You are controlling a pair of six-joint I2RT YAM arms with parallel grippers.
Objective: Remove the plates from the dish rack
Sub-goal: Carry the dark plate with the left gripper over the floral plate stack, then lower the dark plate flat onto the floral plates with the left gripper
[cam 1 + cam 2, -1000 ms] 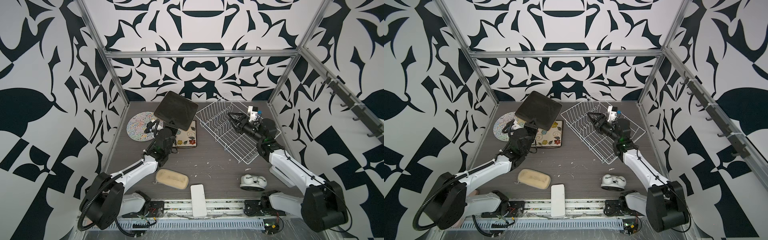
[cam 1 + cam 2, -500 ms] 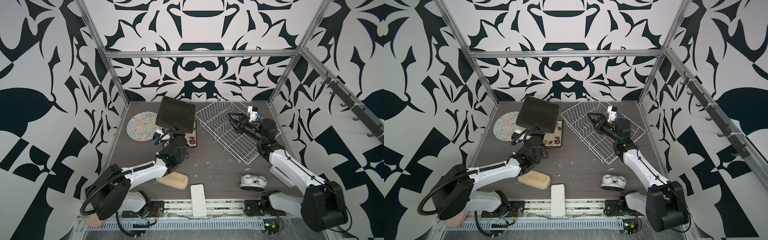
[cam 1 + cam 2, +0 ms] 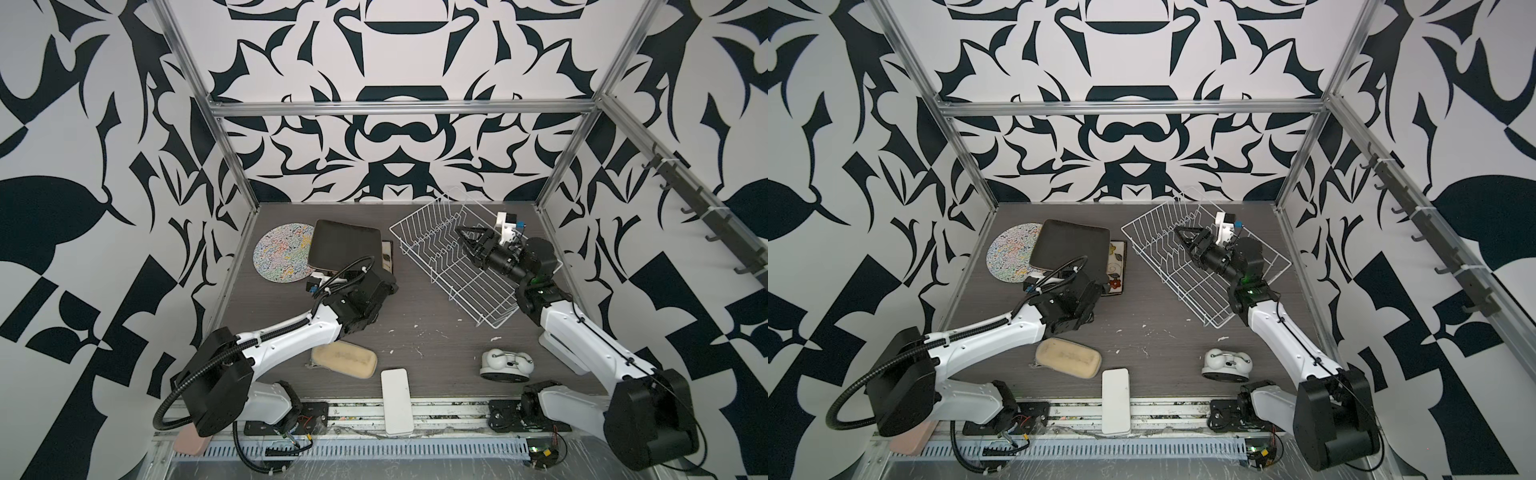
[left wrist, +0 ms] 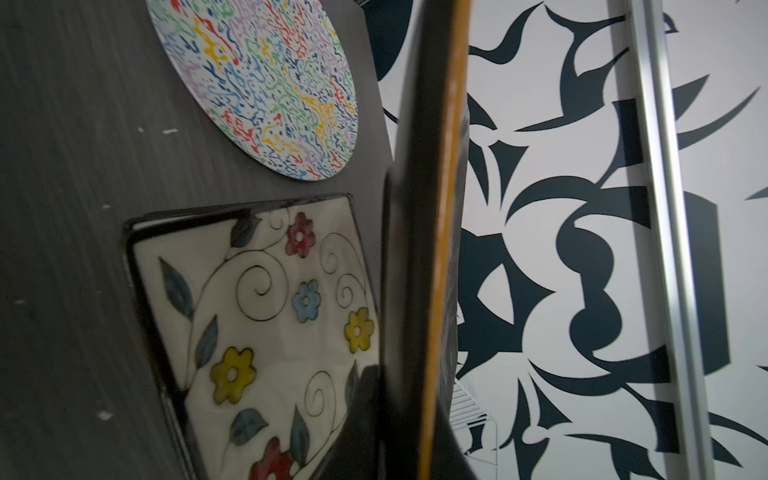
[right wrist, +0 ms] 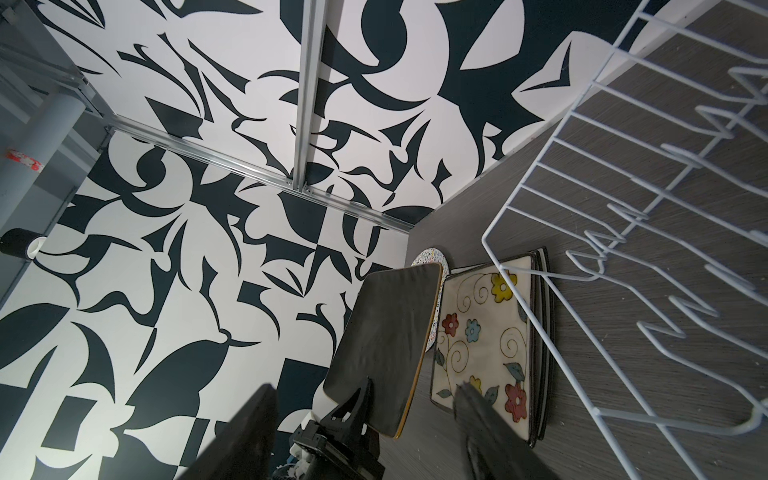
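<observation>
The dish rack (image 3: 457,257) stands with no plate showing between its prongs, so this looks like the last plate to be put down. To the left of the rack the dark square plate (image 3: 344,245) hangs tilted in the air, clamped by one edge in the closed left gripper (image 5: 362,392). Under it, nearer the rack, lies the flowered plate (image 4: 266,316), which rests on dark rims that seem to be more plates. The round plate (image 3: 282,253) lies farther from the rack.

To finish well, level the dark plate first, centre it over the flowered plate and clear of the round plate, then lower it slowly. Let go only once it rests flat. The right gripper (image 3: 468,235) hovers over the rack with its jaws apart, holding nothing.
</observation>
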